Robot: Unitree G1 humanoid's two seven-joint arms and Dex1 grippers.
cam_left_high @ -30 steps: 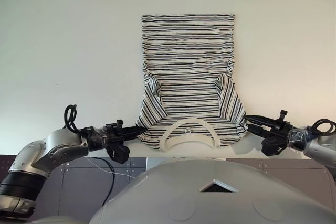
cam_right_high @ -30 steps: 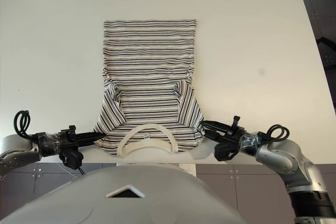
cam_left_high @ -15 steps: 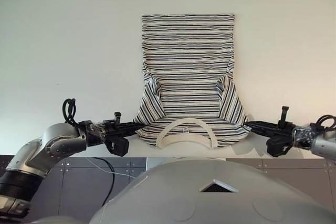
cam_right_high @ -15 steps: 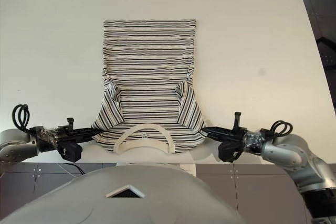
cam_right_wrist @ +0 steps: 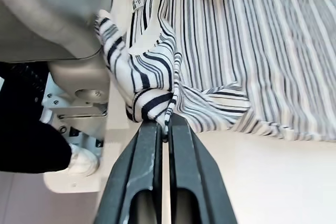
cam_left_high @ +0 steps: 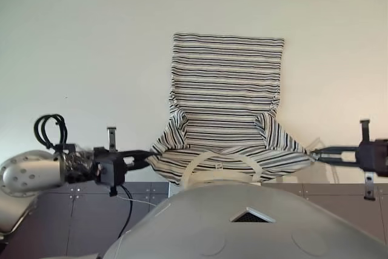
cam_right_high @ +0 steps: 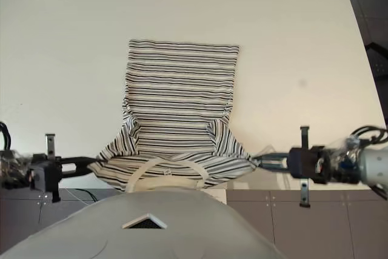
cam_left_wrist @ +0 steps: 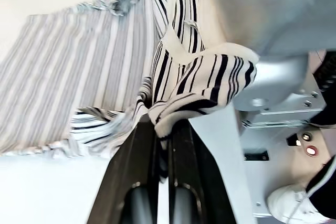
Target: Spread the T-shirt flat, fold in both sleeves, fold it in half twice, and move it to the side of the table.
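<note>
T-shirt (cam_left_high: 227,89) taut between left gripper (cam_left_high: 147,158), right gripper (cam_left_high: 316,155) (each pinching a corner)

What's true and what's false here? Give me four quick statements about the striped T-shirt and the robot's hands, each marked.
1. The left hand is shut on a near corner of the striped T-shirt. True.
2. The right hand is open, clear of the fabric. False: it pinches the other near corner.
3. The collar lies at the far edge of the white table. False: it lies at the near edge.
4. Both sleeves are folded in over the body. True.
</note>
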